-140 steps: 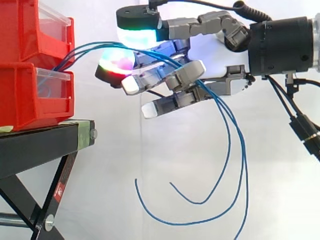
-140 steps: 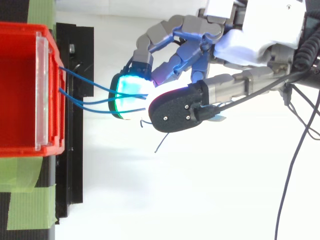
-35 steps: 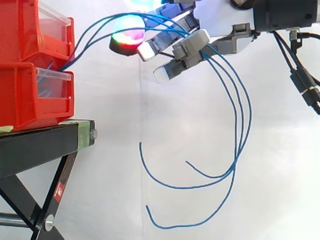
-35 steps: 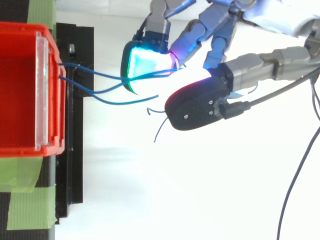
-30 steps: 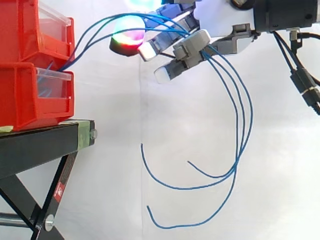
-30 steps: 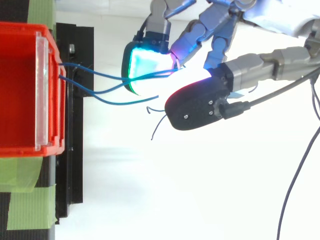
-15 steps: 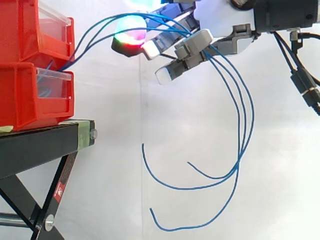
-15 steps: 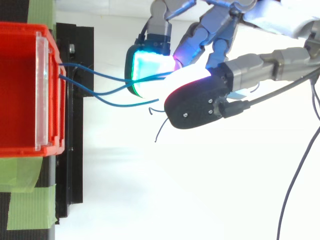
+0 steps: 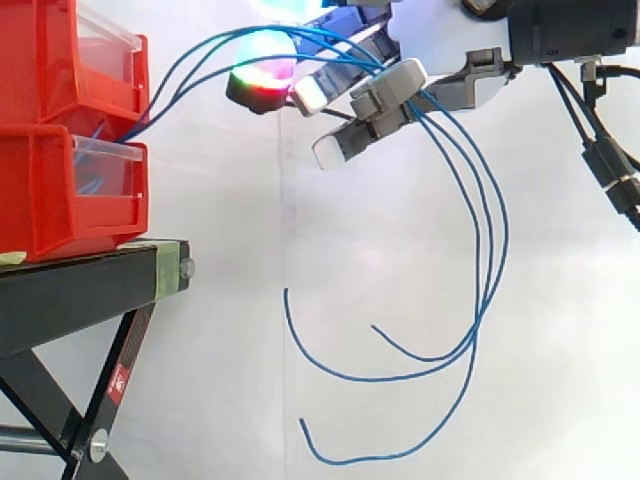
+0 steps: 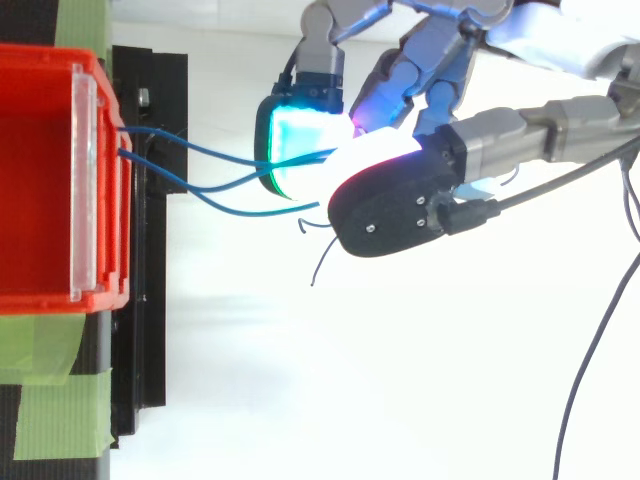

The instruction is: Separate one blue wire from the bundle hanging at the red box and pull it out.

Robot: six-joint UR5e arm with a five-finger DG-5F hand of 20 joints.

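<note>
Three blue wires (image 9: 180,60) leave the front of the red bins (image 9: 50,190) and arch up to the right to my hand (image 9: 440,40). They pass over its curled fingers and between them. Their loose ends (image 9: 400,375) hang in long loops below the hand. From above, the wires (image 10: 200,165) run from the bin's front edge (image 10: 115,170) into the narrow gap between a cyan-glowing pad (image 10: 295,140) and the black-backed thumb (image 10: 395,205), which pinch them. The hand is a short way right of the bins, higher than the lower bin.
Two red bins are stacked on a black stand (image 9: 90,290) at the left, with green tape (image 10: 60,400) on its top. Clear label plates (image 9: 105,155) front the bins. A white curtain lies behind.
Since the earliest frames the hand has risen, lifting the wires into a higher arch. Over the last second it has stayed in place, and the hanging ends have shifted a little.
</note>
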